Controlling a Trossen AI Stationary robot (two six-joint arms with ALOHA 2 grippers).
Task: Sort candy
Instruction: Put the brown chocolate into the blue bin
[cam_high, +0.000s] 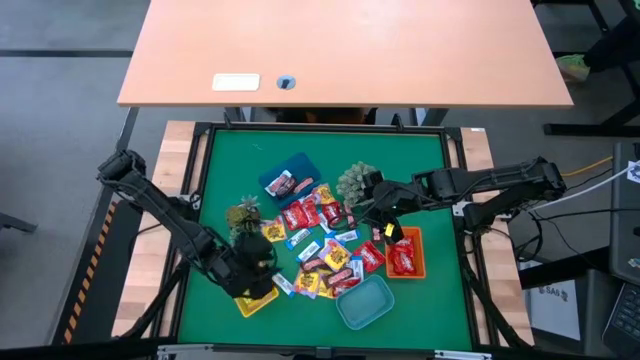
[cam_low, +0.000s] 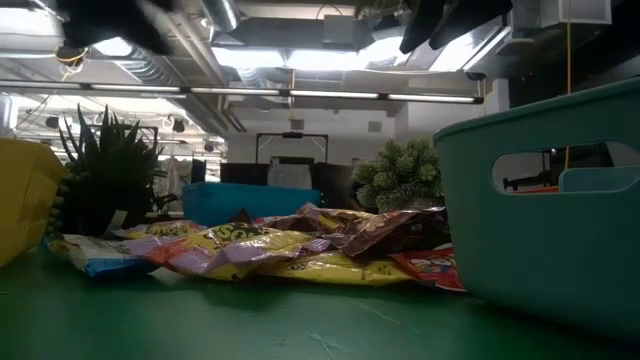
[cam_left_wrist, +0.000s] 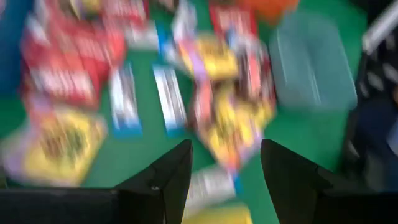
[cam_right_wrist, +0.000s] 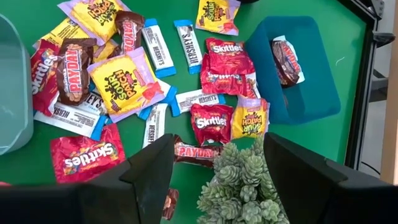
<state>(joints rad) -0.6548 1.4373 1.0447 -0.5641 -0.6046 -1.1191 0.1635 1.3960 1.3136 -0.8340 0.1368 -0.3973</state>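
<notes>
- The candy (cam_high: 322, 245) lies heaped in the middle of the green mat (cam_high: 420, 160), with trays ringed around it so each sort has somewhere to go.
- The left gripper (cam_high: 258, 290) hangs over the yellow tray (cam_high: 250, 303) at the near left edge of the heap. Its fingers stand apart with nothing between them, which looks to me like a drop-off point for yellow packs.
- The right gripper (cam_right_wrist: 217, 165) hovers by a spiky green plant (cam_right_wrist: 239, 180), fingers spread and empty, looking down on red Skittles packs (cam_right_wrist: 211, 121).
- The orange tray (cam_high: 405, 252) already holds red packs, so reds seem to belong there.
- The blue tray (cam_right_wrist: 298, 65) holds a dark brown pack (cam_right_wrist: 285, 61).
- The teal tray (cam_high: 365, 302) looks empty from above.
- Most of the candy is not yet sorted.
</notes>
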